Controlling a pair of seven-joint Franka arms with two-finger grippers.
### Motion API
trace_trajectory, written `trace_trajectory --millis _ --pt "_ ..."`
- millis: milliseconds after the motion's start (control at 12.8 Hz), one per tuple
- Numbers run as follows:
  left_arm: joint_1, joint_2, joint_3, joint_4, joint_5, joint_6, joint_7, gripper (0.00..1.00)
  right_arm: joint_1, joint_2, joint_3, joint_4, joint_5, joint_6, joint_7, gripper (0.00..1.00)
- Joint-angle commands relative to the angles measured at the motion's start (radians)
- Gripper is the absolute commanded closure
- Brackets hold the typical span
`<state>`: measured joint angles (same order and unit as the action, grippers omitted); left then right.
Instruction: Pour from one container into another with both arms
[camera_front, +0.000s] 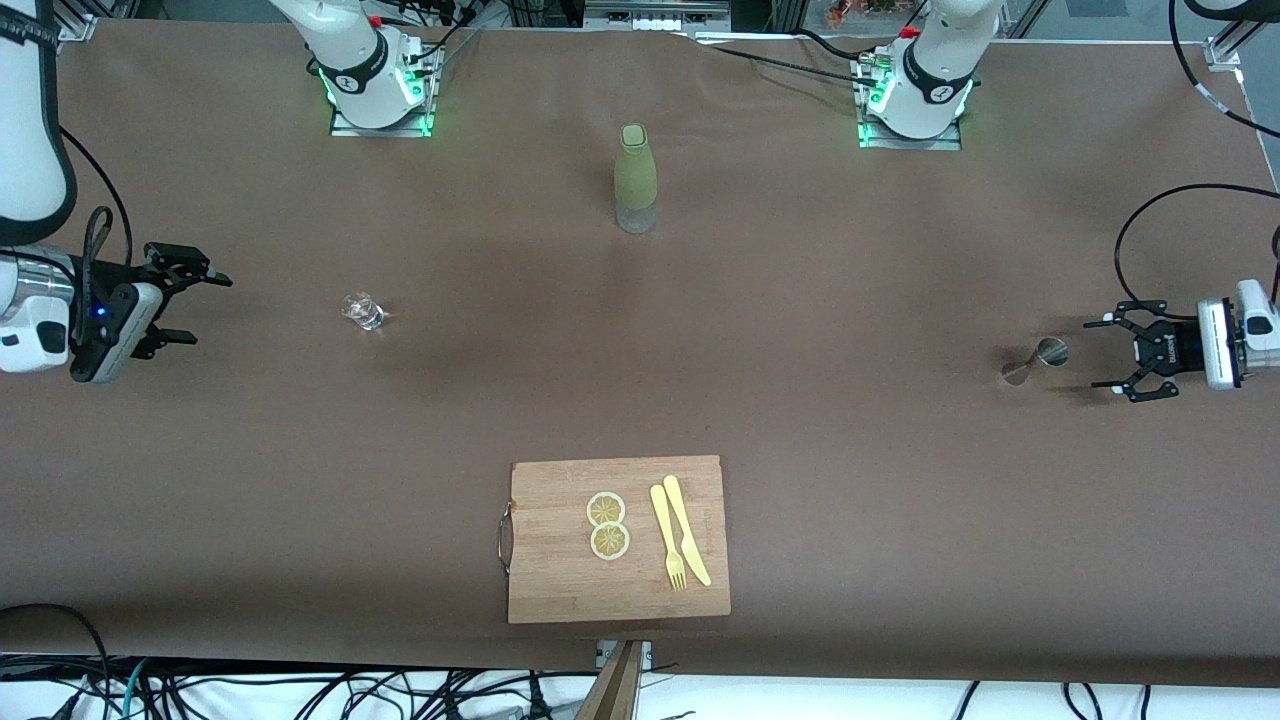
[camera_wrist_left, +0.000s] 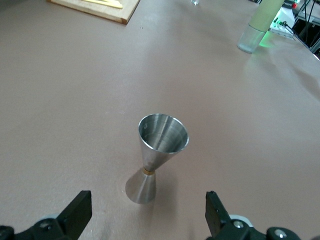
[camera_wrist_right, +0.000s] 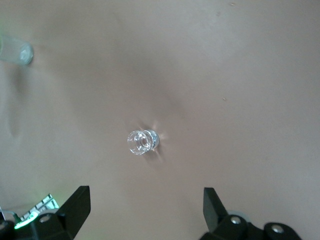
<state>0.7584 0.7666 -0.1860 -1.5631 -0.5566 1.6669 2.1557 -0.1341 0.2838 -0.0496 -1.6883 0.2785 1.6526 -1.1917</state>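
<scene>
Brown surface (camera_front: 800, 300), two arms, contents as listed.

Glass cup (camera_front: 363, 311): small, clear, upright, set on the surface toward the right arm's end, well apart from all other items. It is seen from above in the right wrist view (camera_wrist_right: 142, 141).

Steel jigger (camera_front: 1036, 360): hourglass-shaped, shiny grey, stood on its smaller cone toward the left arm's end of the surface. The open upper cone is shown in the left wrist view (camera_wrist_left: 156, 150).

Right gripper (camera_front: 190, 308): held high near the right arm's end of the surface, pointed toward the glass cup but well apart from it. The jaws are spread wide and nothing is held.

Left gripper (camera_front: 1115, 355): held low just beside the steel jigger, not touching it. The jaws are spread wide and nothing is held; the jigger is framed between them in the left wrist view.

Green-sleeved bottle (camera_front: 635, 178): tall, upright, clear at the base, placed mid-surface between the two arm bases.

Wooden cutting board (camera_front: 560, 580): laid at the edge nearest the front camera, with a metal handle at one end. Two lemon slices (camera_front: 607, 525) and a yellow knife (camera_front: 688, 528) and fork (camera_front: 666, 535) are laid on it.
</scene>
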Motion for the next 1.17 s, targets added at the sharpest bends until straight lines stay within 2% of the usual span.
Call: trace_trajectory --millis 0,312,858,1014,1092 --pt "-0.002 0.062 0.005 0.031 -0.072 0.016 0.095 0.00 -0.030 0.041 0.007 0.012 0.104 -0.028 -0.178 0.00" --pt "0.004 0.092 0.005 0.028 -0.117 0.016 0.122 0.00 -0.114 0.188 0.007 0.012 0.284 -0.059 -0.487 0.00" --pt "-0.001 0.126 0.005 0.003 -0.201 -0.002 0.122 0.01 -0.211 0.316 0.008 -0.011 0.395 -0.119 -0.843 0.00" --pt "-0.001 0.125 0.003 -0.003 -0.213 -0.013 0.121 0.01 -0.232 0.322 0.007 -0.078 0.464 -0.097 -0.966 0.00" --pt "-0.002 0.125 0.003 -0.003 -0.233 -0.021 0.122 0.01 -0.251 0.301 0.007 -0.150 0.499 -0.055 -1.008 0.00"
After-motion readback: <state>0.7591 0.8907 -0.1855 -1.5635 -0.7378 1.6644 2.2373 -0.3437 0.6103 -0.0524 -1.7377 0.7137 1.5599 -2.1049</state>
